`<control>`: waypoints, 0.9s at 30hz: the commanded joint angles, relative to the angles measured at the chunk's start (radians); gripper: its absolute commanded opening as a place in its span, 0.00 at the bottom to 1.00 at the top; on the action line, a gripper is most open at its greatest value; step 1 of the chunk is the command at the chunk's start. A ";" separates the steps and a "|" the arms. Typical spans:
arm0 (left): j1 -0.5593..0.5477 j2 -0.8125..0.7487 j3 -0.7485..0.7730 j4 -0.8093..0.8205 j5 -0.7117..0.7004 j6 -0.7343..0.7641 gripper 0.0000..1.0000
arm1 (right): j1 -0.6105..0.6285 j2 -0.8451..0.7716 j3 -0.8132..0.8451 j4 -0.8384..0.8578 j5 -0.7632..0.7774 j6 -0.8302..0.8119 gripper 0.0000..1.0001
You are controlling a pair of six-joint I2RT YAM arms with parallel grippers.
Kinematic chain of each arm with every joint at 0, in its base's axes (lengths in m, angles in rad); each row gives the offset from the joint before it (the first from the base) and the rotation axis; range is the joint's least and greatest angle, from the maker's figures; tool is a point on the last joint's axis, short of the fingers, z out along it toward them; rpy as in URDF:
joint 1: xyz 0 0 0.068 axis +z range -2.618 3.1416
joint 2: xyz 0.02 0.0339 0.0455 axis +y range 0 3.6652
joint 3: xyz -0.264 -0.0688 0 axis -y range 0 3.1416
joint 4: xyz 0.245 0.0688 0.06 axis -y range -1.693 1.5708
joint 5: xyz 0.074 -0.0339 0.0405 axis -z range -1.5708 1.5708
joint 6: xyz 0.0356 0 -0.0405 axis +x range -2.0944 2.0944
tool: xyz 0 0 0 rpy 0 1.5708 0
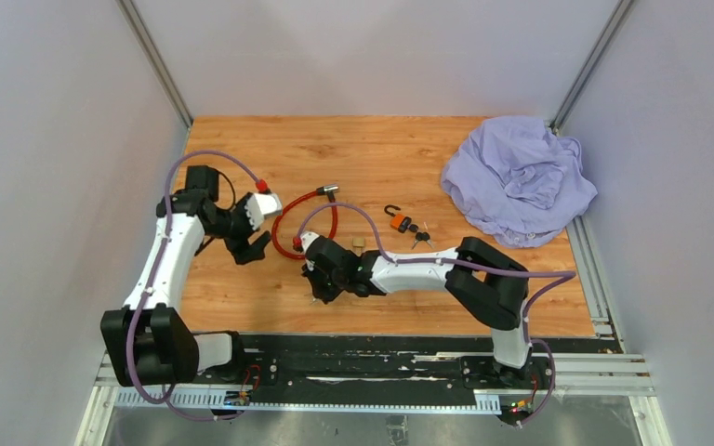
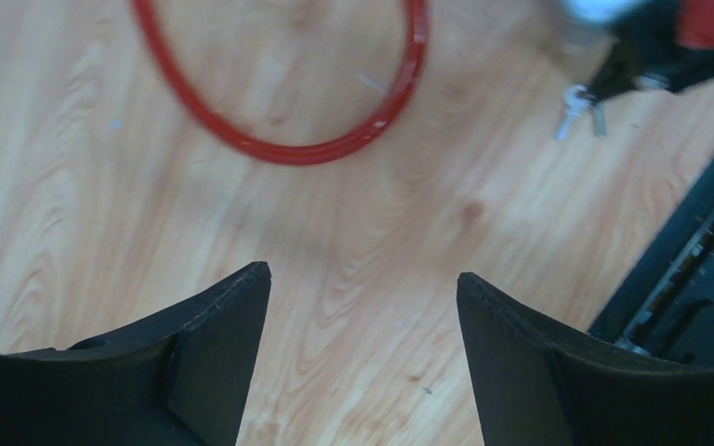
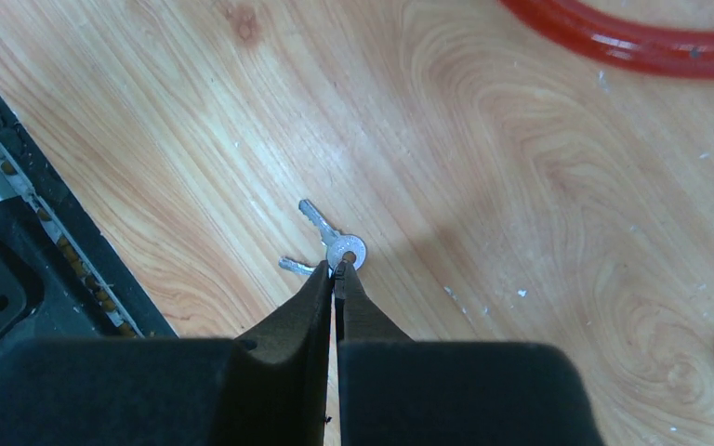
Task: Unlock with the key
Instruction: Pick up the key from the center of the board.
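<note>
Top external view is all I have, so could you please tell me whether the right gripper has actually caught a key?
Observer: Yes. The right wrist view shows the right gripper shut, pinching the round head of a silver key at its very tips.
Operator: Thank you. Is that key on its own?
Observer: No. A second key pokes out just left of the tips.
Operator: And is the left gripper carrying anything?
Observer: No. The left wrist view shows the left gripper open and empty, with the red cable loop lying ahead of it.
</note>
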 commanded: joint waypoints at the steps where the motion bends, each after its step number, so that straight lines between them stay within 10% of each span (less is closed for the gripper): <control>1: -0.092 -0.060 -0.076 -0.048 -0.022 0.087 0.78 | -0.030 -0.053 -0.064 0.078 -0.065 0.061 0.01; 27: -0.325 -0.393 -0.219 0.075 0.355 -0.129 0.65 | -0.090 -0.494 -0.093 0.107 -0.202 0.163 0.01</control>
